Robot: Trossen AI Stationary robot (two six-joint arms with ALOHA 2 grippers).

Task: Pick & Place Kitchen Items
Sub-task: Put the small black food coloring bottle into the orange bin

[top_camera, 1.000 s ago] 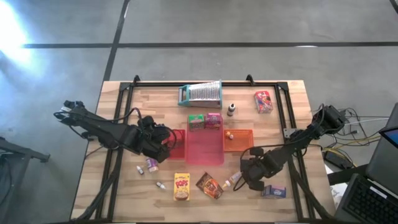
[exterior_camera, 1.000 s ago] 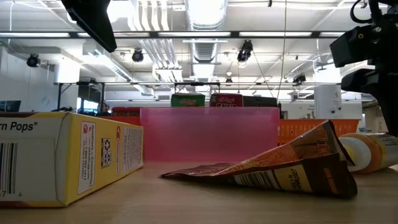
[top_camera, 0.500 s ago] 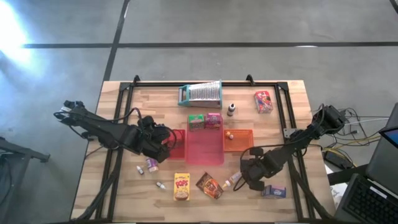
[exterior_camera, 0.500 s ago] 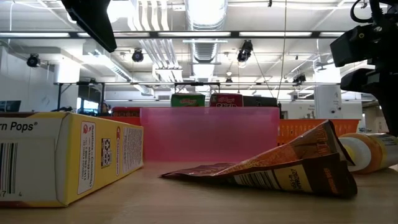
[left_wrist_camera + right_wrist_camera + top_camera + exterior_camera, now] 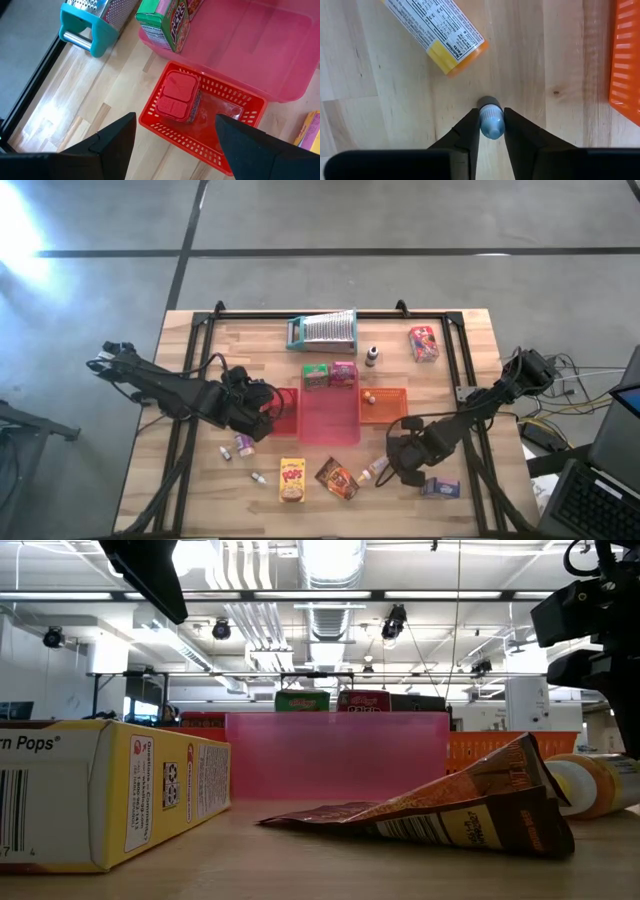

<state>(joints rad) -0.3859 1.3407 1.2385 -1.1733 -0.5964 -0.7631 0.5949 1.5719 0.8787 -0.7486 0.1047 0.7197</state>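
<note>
- We see our right gripper [image 5: 491, 131] low over the front right part of the table [image 5: 190, 480], its two dark fingers [image 5: 466, 134] drawn narrow against the sides of a tiny blue-capped bottle [image 5: 491, 122] that stands upright on the wood.
- Whether the bottle is firmly gripped or only touched on both sides, we cannot tell.
- Just beyond the bottle lies a white-capped jar [image 5: 436, 27] on its side, its printed label up, close to the bottle but not touching it.
- Off to one side of that wrist view shows the edge of the orange tray [image 5: 625, 60].
- From above, our right gripper [image 5: 405, 465] sits between the jar [image 5: 375, 469] and a blue-purple box [image 5: 440, 488], with the brown packet [image 5: 336, 478] and the yellow box [image 5: 291, 479] farther along the front edge.
- Our left gripper [image 5: 175, 137] hangs with its fingers wide apart and nothing between them, over the red tray [image 5: 210, 125].
- A red-lidded container [image 5: 176, 96] rests inside that red tray.
- Beside the red tray is the pink tray [image 5: 265, 50], with a green box [image 5: 167, 22] inside it at the back and the teal-framed grater [image 5: 95, 20] farther back.
- From above, a pink box [image 5: 344, 374] stands beside the green box [image 5: 316, 376], a small dark bottle [image 5: 371, 357] stands behind the orange tray [image 5: 384, 405], and a red box [image 5: 423, 344] lies near the far right corner.
- Two small jars [image 5: 242, 445] lie on the wood in front of the left gripper [image 5: 262, 418].
</note>
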